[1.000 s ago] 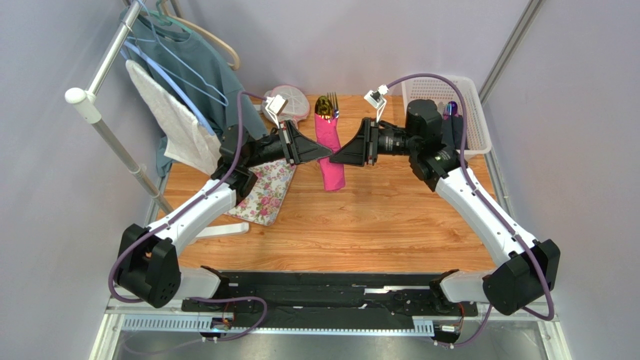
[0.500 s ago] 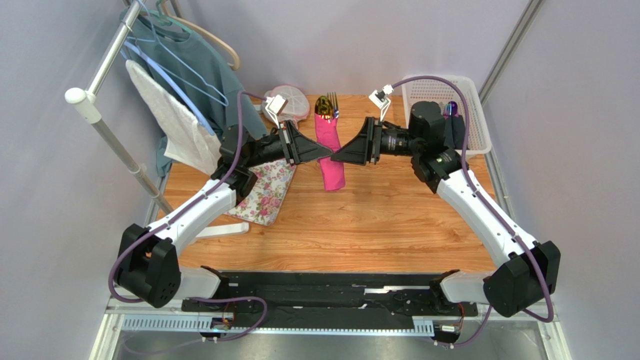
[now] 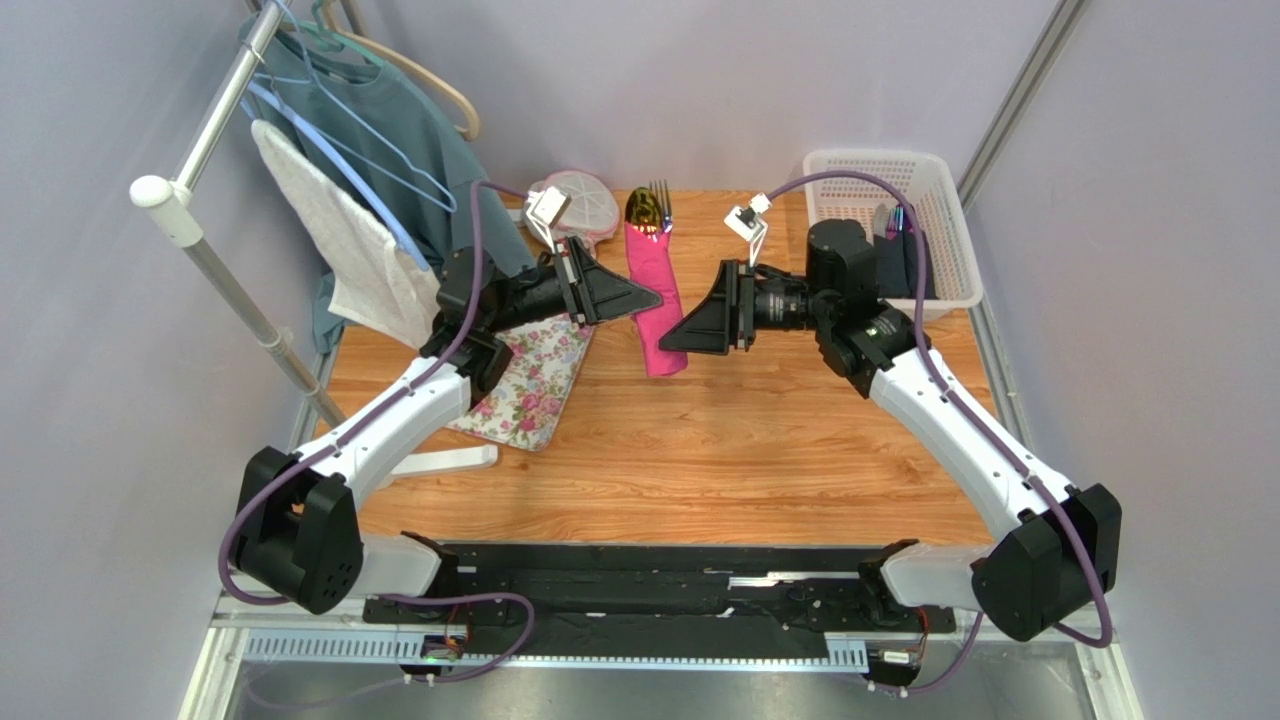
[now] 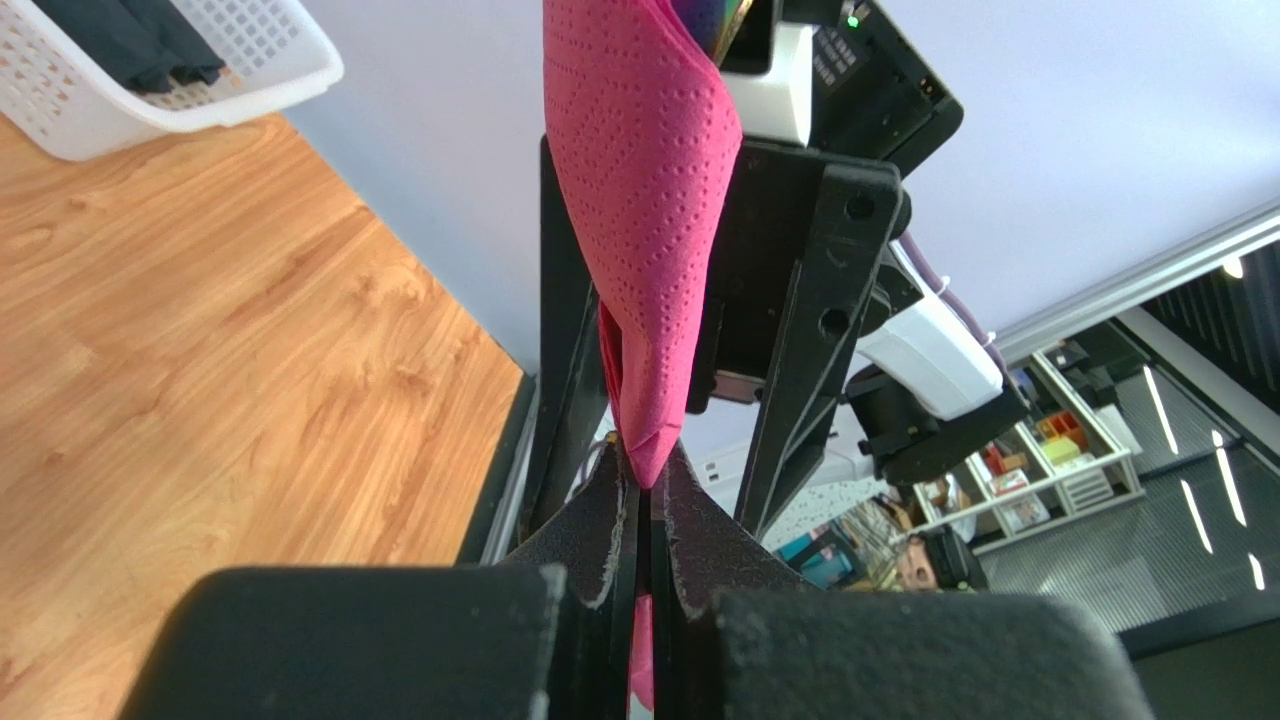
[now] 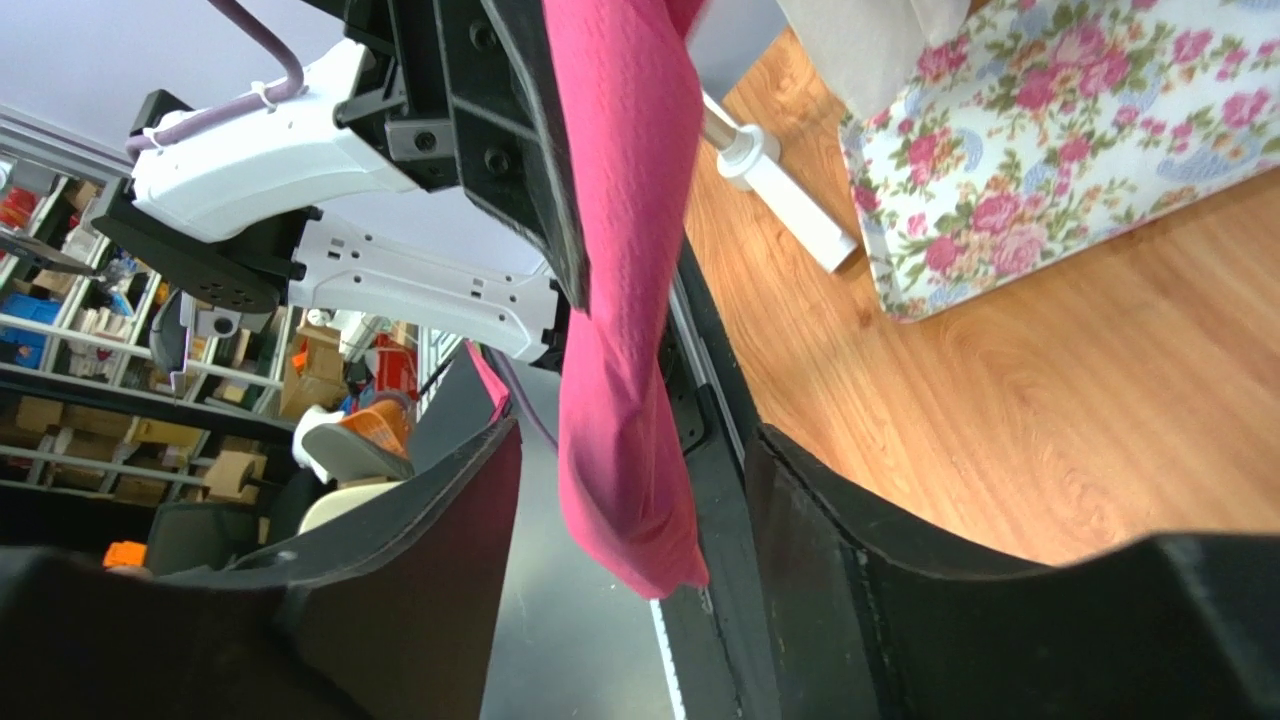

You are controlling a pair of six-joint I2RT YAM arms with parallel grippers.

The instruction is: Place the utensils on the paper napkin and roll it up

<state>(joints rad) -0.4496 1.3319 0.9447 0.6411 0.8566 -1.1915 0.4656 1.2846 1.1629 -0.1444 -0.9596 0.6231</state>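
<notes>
Paper napkin (image 3: 652, 285), rolled into a pink tube, is held up well above the counter, with gold utensils (image 3: 651, 209) poking from its 12 o'clock end. Left hand (image 3: 655, 305), pressed together, pinches it from 9 o'clock. Right hand (image 5: 631, 495) stands spread astride its 6 o'clock end.

Wood-grain table (image 3: 781, 450) in the middle, with plain lavender walls (image 3: 706, 75) behind it and on both sides, under even light with no hard shadows. Off the table's far-left corner stands a white clothes rack (image 3: 169, 206) with a teal garment (image 3: 406, 128), white towel (image 3: 346, 240) and blue hangers (image 3: 361, 165); a white plastic basket (image 3: 947, 188) is on its far-right corner, a floral cloth (image 3: 534, 375) on its left side and a black rail (image 3: 646, 578) along its near edge. Beyond the table's near edge the wrist views catch cluttered shelving (image 5: 75, 285) and a ceiling strip light (image 4: 1240, 267).
</notes>
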